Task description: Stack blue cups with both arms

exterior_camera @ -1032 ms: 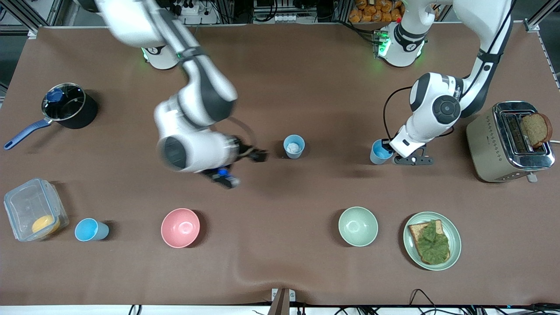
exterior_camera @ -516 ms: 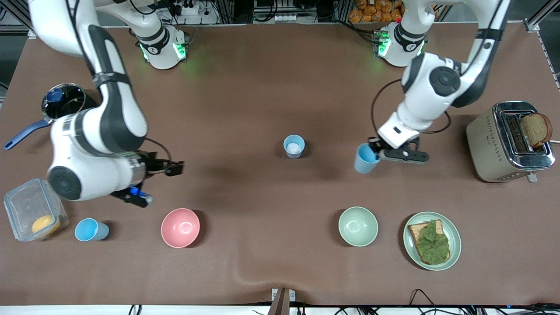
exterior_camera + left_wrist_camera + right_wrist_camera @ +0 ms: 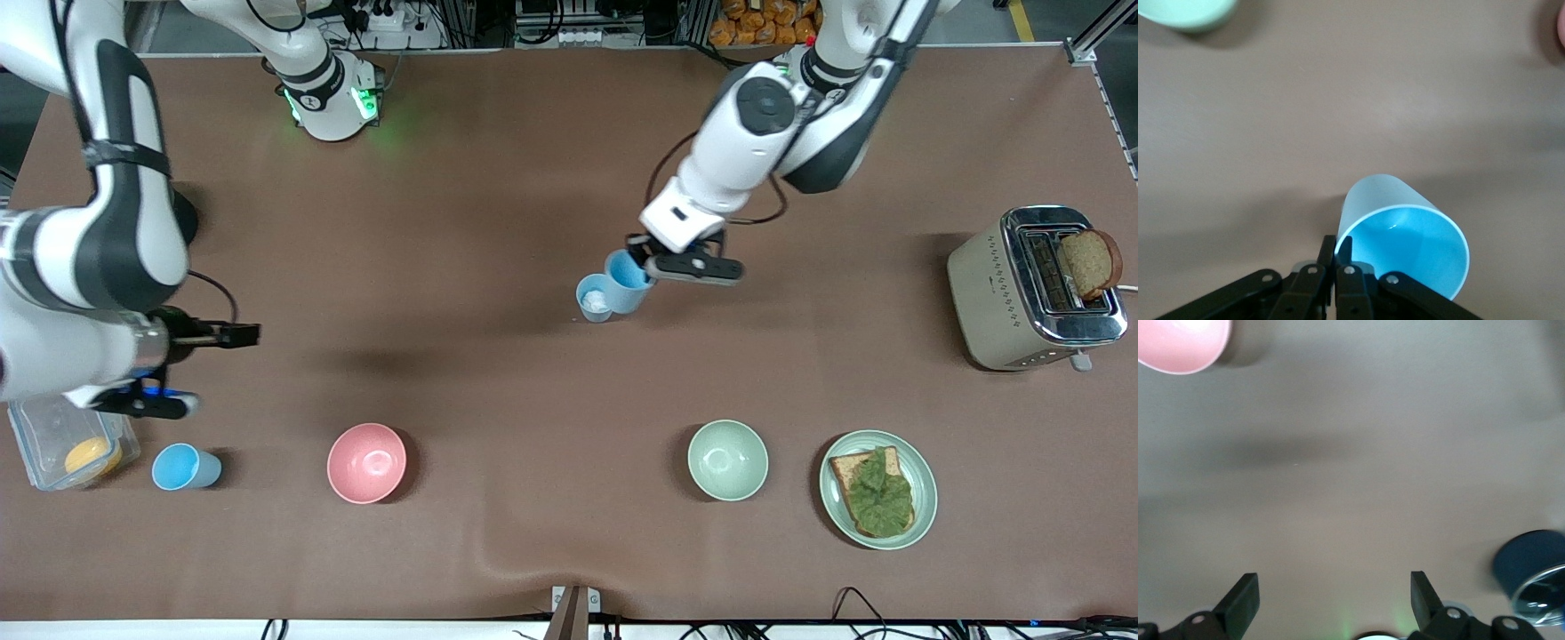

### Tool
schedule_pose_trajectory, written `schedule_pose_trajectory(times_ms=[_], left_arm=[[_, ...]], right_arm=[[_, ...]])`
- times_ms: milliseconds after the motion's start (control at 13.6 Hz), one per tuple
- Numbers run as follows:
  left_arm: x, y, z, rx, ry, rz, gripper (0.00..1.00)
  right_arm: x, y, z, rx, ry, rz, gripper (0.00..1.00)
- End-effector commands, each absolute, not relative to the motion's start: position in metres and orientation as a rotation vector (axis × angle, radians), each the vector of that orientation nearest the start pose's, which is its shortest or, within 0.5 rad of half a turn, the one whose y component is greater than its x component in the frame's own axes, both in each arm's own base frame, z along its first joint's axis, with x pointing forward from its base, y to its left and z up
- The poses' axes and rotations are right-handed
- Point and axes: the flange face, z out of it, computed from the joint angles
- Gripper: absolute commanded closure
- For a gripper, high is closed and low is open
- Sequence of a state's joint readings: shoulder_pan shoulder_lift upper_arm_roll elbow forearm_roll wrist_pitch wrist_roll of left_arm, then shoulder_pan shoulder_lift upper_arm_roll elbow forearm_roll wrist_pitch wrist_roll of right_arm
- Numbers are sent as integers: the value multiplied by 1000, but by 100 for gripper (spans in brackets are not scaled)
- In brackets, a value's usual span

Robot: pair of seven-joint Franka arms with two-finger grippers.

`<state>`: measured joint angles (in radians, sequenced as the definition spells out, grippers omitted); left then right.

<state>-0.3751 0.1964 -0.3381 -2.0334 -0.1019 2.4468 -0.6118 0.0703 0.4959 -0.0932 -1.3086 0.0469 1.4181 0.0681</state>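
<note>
The left pincer (image 3: 637,267) hangs above the middle of the counter (image 3: 533,178), clamped on the rim of a blue cup (image 3: 627,281). In the left wrist view its fingers (image 3: 1335,248) pinch the cup's wall together, one inside and one outside the rim of the held cup (image 3: 1405,243). This cup is in the air and tilted, and from the front it overlaps the edge of a second blue cup (image 3: 594,298) that stands upright on the counter with something white inside.

The right pincer (image 3: 191,369) is up in the air at the right arm's end of the counter, over bare brown surface. Its fingers (image 3: 1245,600) are spread wide with nothing between them. A third blue cup (image 3: 182,468) stands on the counter, nearer to the front camera than the central cup and well apart from it, just beside a clear plastic box (image 3: 67,440).

A pink bowl (image 3: 366,462) and a pale green bowl (image 3: 727,460) also sit nearer to the front camera than the central cup, one toward each arm's end.
</note>
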Motion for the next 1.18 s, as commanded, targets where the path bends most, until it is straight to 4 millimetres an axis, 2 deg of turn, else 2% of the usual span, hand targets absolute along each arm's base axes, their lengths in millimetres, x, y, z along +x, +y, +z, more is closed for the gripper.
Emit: schedule_pose_trajectory(times_ms=[0,74,147,295,369,442,590,664,737,1106], left_arm=[[469,-416,355,-3347,3,-128,96],[467,-422,342,-3334,-6,-103,96],[467,-429,339,-3335,2,-102,96],[467,-430,334,-3329,4,-94,96],[466,-430,332,-3329,6,-89,96],[467,-430,329,-3326,0,-82,96],[465,-428,320,-3316,6,-62,93],[465,-427,318,-3314,2,-55,93],[465,-425,317,-3312,-3,-54,93],[464,-424,314,-3308,-7,-43,92]], right_arm=[[624,-27,459,-3108,135,462,0],[600,-32,466,-3108,150,377,0],[578,-31,479,-3113,146,329,0],[556,-27,514,-3112,156,290,0],[545,-36,530,-3107,183,297,0],[544,-42,544,-3105,197,275,0],[540,-43,582,-3112,196,280,0],[536,-46,592,-3108,200,297,0],[534,-47,598,-3103,197,303,0],[539,-46,602,-3122,183,286,0]])
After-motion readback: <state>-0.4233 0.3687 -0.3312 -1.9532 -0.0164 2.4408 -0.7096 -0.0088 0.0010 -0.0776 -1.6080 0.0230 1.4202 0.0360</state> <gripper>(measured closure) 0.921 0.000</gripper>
